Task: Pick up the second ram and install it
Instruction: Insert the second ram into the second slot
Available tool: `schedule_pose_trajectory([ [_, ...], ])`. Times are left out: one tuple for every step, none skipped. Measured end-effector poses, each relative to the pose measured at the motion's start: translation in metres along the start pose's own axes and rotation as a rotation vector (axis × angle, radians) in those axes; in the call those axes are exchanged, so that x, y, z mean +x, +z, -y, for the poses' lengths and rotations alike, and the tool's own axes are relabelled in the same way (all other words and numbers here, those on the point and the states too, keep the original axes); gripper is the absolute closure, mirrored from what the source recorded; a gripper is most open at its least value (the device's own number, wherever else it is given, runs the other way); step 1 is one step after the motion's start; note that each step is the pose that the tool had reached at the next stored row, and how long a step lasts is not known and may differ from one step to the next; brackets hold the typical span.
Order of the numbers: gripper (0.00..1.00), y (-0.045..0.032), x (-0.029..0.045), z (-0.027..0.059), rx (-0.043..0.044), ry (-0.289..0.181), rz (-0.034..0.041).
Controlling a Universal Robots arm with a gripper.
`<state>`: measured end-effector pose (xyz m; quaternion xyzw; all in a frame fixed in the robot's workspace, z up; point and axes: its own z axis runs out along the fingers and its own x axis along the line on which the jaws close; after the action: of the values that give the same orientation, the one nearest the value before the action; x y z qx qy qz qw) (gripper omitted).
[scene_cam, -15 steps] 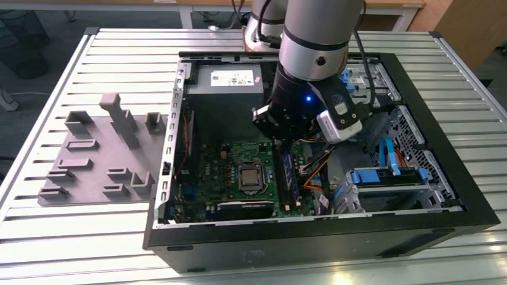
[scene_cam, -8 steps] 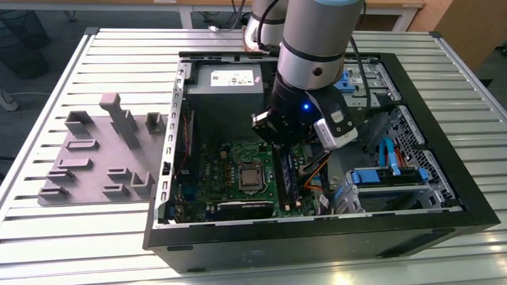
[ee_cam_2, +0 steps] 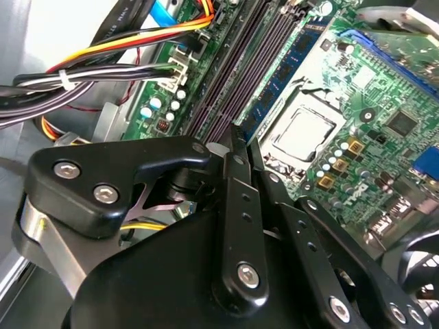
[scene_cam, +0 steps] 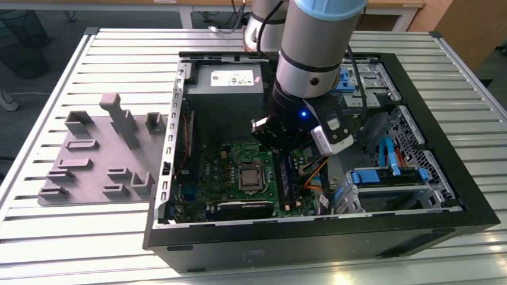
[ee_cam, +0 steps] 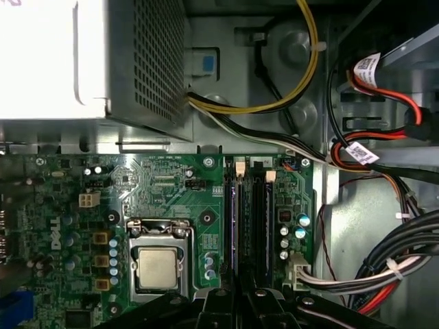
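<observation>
Hovering low over the green motherboard [scene_cam: 237, 172] inside the open computer case [scene_cam: 443, 154], the end effector [ee_cam_2: 236, 137] is clenched above the memory slots [ee_cam: 248, 223]; a blue ram [ee_cam_2: 285, 72] sits slotted there.

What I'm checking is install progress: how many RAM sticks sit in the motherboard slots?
1 shows: a blue stick in the slot nearest the processor socket. The tool covers the slots' near end, so another may be hidden.
</observation>
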<state>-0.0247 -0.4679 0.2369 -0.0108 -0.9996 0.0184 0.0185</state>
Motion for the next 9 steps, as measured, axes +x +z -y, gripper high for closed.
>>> schedule_pose_trajectory([
  [0.86, 0.0017, -0.0001, -0.0001, 0.0, 0.001, -0.0002],
  [0.86, 0.0033, -0.0001, -0.0001, -0.0001, 0.001, -0.0004],
  [0.86, 0.0047, -0.0002, -0.0002, 0.0, 0.001, -0.0006],
  [0.86, 0.0061, -0.0002, -0.0002, 0.0001, 0.001, -0.0009],
  [0.86, 0.0071, -0.0002, -0.0002, 0.0001, 0.001, -0.001],
  [0.86, 0.0076, -0.0003, -0.0002, 0.0001, 0.001, -0.0011],
  [0.86, 0.0075, -0.0002, -0.0002, 0.0002, 0.001, -0.0012],
  [0.86, 0.0075, -0.0003, -0.0002, 0.0003, 0.001, -0.0012],
  [0.86, 0.0076, -0.0003, -0.0002, 0.0002, 0.001, -0.0012],
])
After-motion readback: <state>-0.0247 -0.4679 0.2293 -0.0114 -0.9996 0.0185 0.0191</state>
